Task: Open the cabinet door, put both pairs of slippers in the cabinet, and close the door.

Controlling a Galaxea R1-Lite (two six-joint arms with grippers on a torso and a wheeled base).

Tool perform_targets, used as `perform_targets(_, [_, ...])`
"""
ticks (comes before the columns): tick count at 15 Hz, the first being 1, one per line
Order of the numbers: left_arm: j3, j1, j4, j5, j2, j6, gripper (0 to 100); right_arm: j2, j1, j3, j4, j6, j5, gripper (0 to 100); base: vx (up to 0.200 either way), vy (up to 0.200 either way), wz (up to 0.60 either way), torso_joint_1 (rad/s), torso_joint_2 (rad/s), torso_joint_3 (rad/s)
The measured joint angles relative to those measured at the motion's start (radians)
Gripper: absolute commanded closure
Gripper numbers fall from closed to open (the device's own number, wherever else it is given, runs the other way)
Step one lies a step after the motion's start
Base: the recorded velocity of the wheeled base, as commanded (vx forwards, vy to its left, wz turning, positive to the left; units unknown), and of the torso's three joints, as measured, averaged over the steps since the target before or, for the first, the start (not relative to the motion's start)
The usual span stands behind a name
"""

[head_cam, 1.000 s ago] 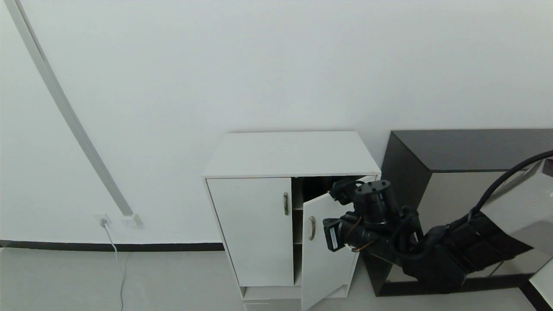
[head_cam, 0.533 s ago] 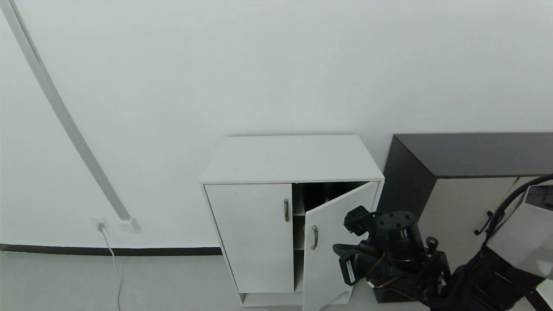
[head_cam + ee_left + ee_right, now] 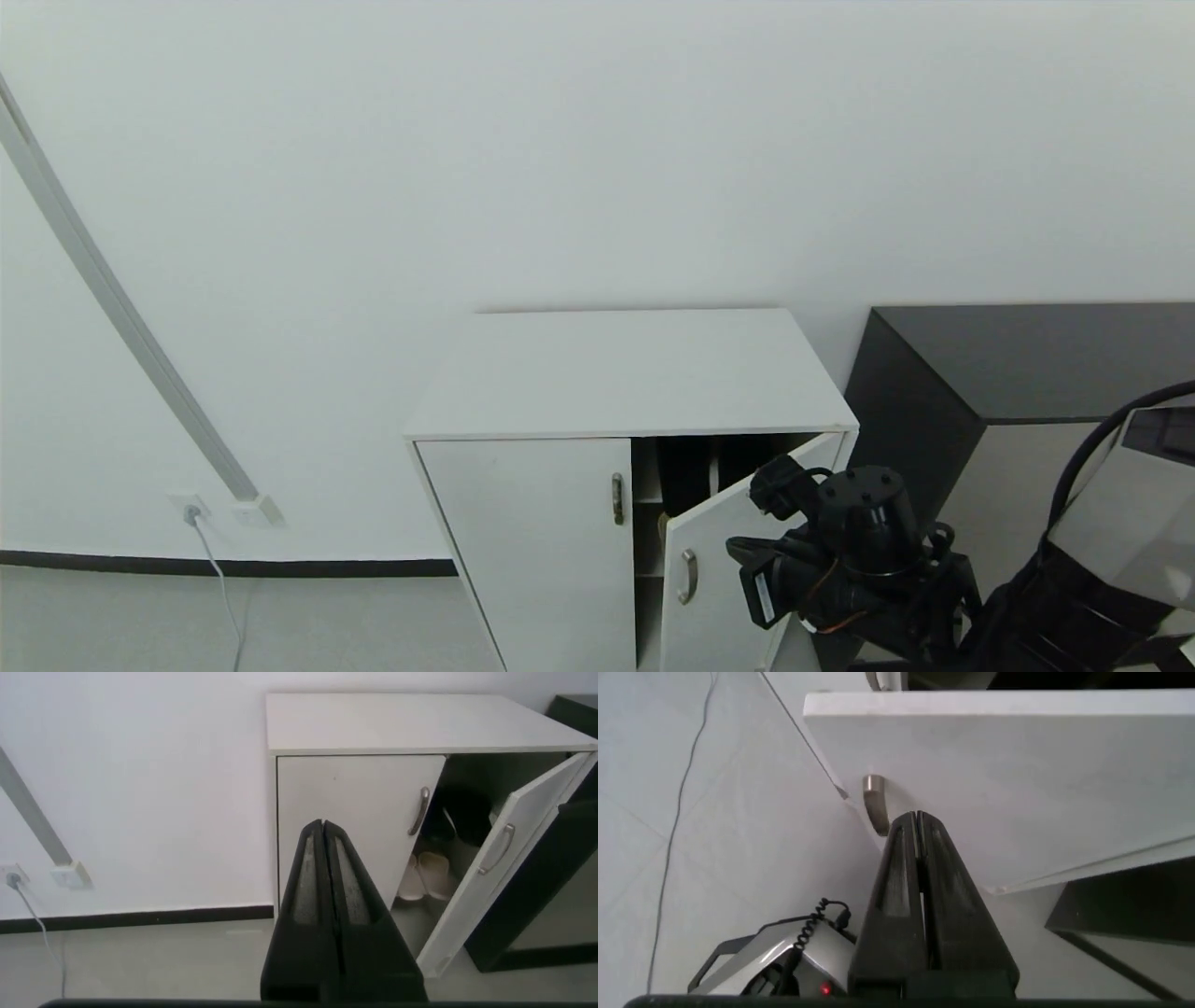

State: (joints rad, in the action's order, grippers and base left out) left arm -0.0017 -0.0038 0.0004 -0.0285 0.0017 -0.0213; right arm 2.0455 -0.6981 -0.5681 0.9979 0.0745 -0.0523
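The white cabinet (image 3: 625, 373) stands against the wall with its left door (image 3: 532, 541) closed and its right door (image 3: 719, 560) ajar. In the left wrist view, a beige pair of slippers (image 3: 425, 873) lies on a lower shelf inside the cabinet (image 3: 392, 719), and dark shapes sit above them. My right arm (image 3: 859, 551) is at the outer side of the ajar door. My right gripper (image 3: 918, 817) is shut and empty, just off the door face (image 3: 1018, 784) beside its metal handle (image 3: 876, 807). My left gripper (image 3: 322, 826) is shut and empty, well back from the cabinet.
A dark cabinet (image 3: 980, 355) stands directly right of the white one, close behind the ajar door. A wall socket with a hanging cable (image 3: 191, 511) and a slanted conduit (image 3: 121, 308) are on the wall to the left. Bare floor (image 3: 140, 952) lies before the cabinet.
The head camera has shifted, so the cabinet shows larger and lower. The right arm has stayed at the outer side of the ajar door, dipping and rising slightly. The door has stayed ajar.
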Motion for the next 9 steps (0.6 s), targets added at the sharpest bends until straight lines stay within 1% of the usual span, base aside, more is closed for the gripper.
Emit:
perform_targets(4, [0.000,0.000,0.000,0.000,0.000,0.000,100,0.042,0.005,-0.075,-0.001,0.000,-0.001,100,0.000,0.000,0.00,0.000,0.00,0.000])
perform_targets(9, [0.000,0.000,0.000,0.000,0.000,-0.001,100,0.124,0.040,-0.166,-0.002,0.000,-0.001,100,0.000,0.000,0.00,0.000,0.00,0.000])
